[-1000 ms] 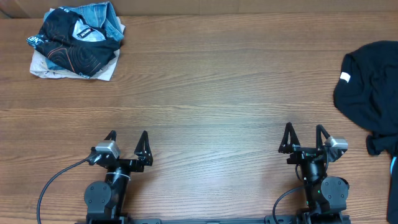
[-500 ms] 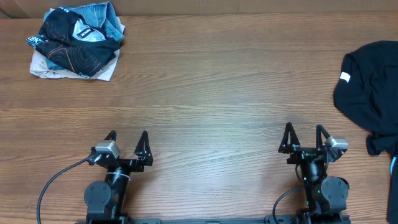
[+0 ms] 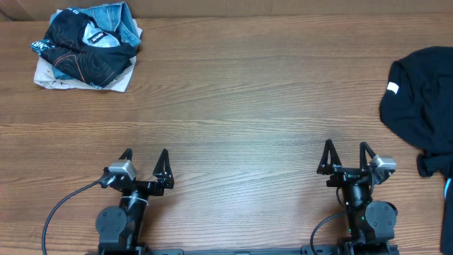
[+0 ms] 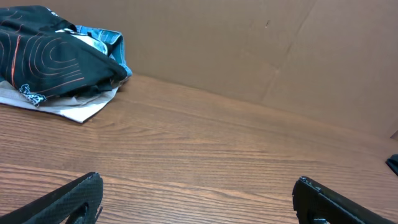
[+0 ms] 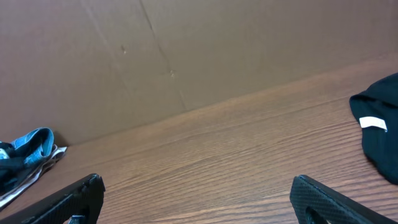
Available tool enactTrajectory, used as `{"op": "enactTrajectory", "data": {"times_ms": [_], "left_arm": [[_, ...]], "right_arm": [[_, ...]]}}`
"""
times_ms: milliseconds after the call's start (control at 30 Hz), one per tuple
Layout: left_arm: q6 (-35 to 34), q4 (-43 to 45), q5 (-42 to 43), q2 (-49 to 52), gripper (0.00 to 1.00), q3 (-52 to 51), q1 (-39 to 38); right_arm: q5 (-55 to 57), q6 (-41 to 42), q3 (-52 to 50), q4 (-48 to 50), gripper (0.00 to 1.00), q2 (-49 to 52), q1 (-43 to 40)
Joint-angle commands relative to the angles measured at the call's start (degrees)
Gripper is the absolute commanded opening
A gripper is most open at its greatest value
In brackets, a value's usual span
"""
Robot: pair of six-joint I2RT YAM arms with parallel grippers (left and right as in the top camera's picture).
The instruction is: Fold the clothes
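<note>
A crumpled black shirt (image 3: 421, 106) with a small white label (image 3: 393, 88) lies at the table's right edge, partly cut off by the frame; the right wrist view shows the black shirt (image 5: 379, 134) at far right. At the far left corner sits a pile of clothes (image 3: 88, 46), dark fabric with orange lines over light blue and white cloth, and the left wrist view shows that pile (image 4: 56, 59) at upper left. My left gripper (image 3: 145, 154) and right gripper (image 3: 347, 147) rest near the front edge, both open and empty, the right one close to the black shirt.
A brown cardboard wall (image 4: 249, 43) runs along the table's far side. The wood-grain table (image 3: 248, 106) stretches between the two heaps. A black cable (image 3: 60, 205) loops from the left arm's base.
</note>
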Motion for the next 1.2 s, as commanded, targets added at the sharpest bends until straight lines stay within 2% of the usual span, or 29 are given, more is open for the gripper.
{"op": "enactTrajectory", "data": {"times_ms": [0, 400, 600, 933, 1167], "left_arm": [[1.33, -0.02, -0.68, -0.63, 1.0, -0.28, -0.26], [1.33, -0.02, -0.7, -0.63, 1.0, -0.28, -0.26], [1.33, -0.02, -0.7, -0.63, 1.0, -0.28, -0.26], [1.33, -0.02, -0.7, -0.63, 1.0, -0.28, -0.26], [1.33, -0.02, -0.7, -0.63, 1.0, -0.28, -0.26]], "right_arm": [[0.33, -0.37, -0.61, 0.28, 1.0, -0.57, -0.02], [0.55, 0.5, -0.61, 0.35, 1.0, -0.57, -0.02], [-12.9, 0.5, -0.61, 0.76, 1.0, -0.57, 0.0], [-20.96, 1.14, -0.61, 1.86, 1.0, -0.57, -0.02], [-26.91, 2.43, -0.55, 13.0, 1.0, -0.57, -0.02]]}}
